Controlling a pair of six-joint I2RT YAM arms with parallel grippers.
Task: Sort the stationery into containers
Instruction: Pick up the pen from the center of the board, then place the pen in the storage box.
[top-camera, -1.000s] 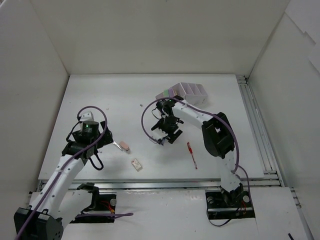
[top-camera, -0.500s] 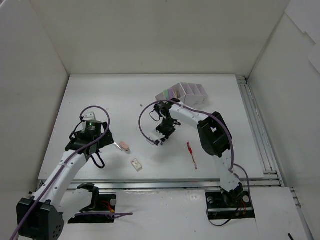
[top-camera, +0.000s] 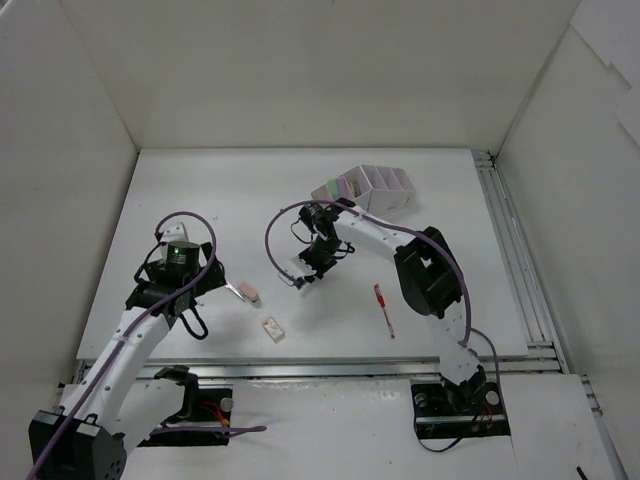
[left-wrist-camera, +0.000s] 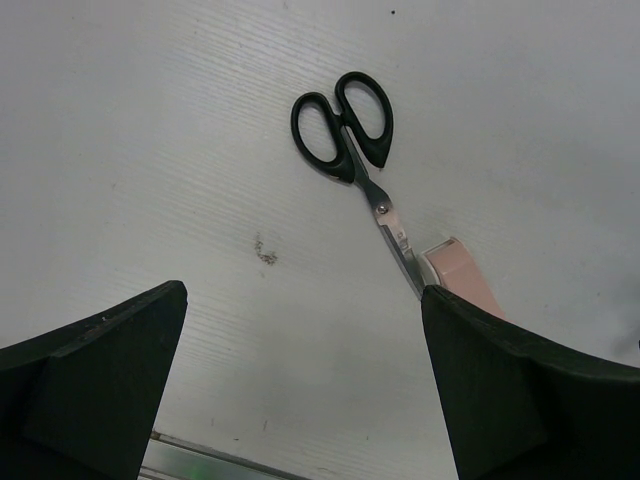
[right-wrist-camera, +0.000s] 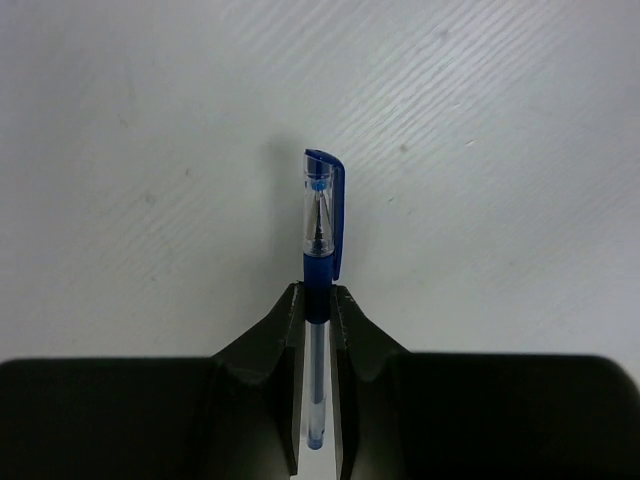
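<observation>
Right pincer is clenched on the blue pen just below its cap, mid-tabletop, likely for carrying to the organizer. Left pincer hangs released over the scissors.

Over the last second my right arm's jaws have gone from wide open to pinched shut on the blue pen, gripping it just below the cap. In the top view the wrist has swung left, from just right of frame centre to just left of it. Its lilac cable loop has bulged further left with it.
</observation>
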